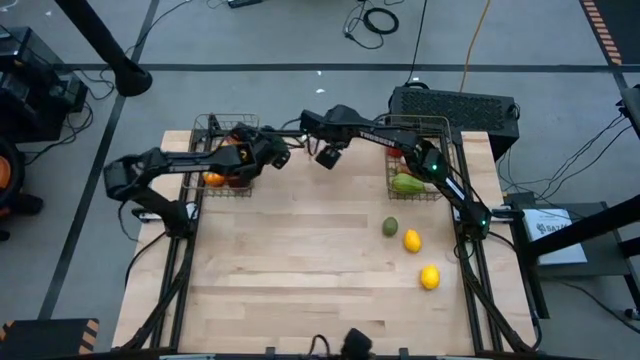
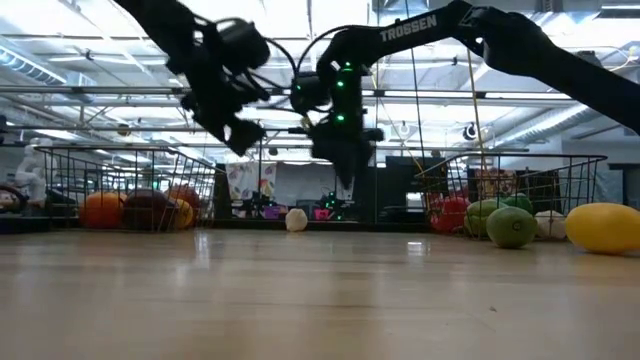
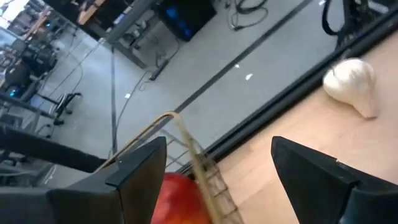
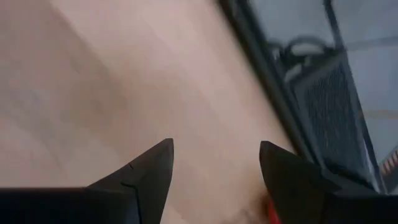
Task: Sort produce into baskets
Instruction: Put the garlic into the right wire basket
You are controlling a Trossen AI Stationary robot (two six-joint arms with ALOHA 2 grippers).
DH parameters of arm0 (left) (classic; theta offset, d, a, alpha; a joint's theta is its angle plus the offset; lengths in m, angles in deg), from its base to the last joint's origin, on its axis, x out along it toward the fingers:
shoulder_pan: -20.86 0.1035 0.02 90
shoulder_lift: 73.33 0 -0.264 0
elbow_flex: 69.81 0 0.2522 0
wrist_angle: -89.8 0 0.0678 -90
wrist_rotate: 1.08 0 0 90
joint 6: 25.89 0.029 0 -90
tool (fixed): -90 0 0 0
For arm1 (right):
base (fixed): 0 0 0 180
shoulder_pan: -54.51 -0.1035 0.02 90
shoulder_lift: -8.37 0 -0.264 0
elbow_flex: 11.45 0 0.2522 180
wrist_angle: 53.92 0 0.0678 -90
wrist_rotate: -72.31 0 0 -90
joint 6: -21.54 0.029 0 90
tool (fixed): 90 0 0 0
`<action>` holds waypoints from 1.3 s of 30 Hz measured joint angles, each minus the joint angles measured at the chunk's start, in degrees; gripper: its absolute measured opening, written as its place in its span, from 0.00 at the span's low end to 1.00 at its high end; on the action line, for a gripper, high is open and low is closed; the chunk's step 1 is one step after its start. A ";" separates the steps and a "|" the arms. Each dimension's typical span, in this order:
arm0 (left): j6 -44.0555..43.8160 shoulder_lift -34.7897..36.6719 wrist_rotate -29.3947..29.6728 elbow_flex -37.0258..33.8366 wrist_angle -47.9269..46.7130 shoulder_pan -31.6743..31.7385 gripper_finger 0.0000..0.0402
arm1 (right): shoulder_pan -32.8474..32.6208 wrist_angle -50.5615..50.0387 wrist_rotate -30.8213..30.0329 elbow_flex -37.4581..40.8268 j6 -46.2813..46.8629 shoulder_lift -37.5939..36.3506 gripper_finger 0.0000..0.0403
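Two wire baskets stand at the far side. The left basket [image 1: 200,125] holds oranges and a red apple [image 3: 180,199]. The right basket [image 1: 440,125] holds a green pepper [image 1: 408,183] and red pieces. A green fruit [image 1: 390,227] and two lemons [image 1: 411,240] [image 1: 430,277] lie loose on the table's right half. A white garlic [image 2: 296,220] [image 3: 351,84] lies near the far edge. My left gripper [image 1: 283,157] [image 3: 217,146] hangs open over the left basket's right far corner. My right gripper [image 1: 326,157] [image 4: 216,146] hangs open, pointing down, above the table between the baskets.
A black case [image 1: 455,103] stands just beyond the table's far edge behind the right basket. The near half of the wooden table [image 1: 300,290] lies bare except for the lemons at the right. Both arms reach across the far middle.
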 joint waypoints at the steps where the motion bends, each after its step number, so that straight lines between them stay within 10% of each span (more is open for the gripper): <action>1: 1.16 -1.18 -0.91 0.00 1.41 0.67 0.73 | -0.01 -2.50 -0.12 0.00 0.60 0.00 0.57; 21: 3.29 -9.52 -26.00 0.95 20.35 5.45 0.73 | -3.10 -10.08 -1.22 0.09 4.80 -19.81 0.56; 39: -9.78 -22.98 -27.94 11.13 13.32 3.26 0.73 | -18.07 -7.69 -4.60 0.00 13.16 -36.54 0.56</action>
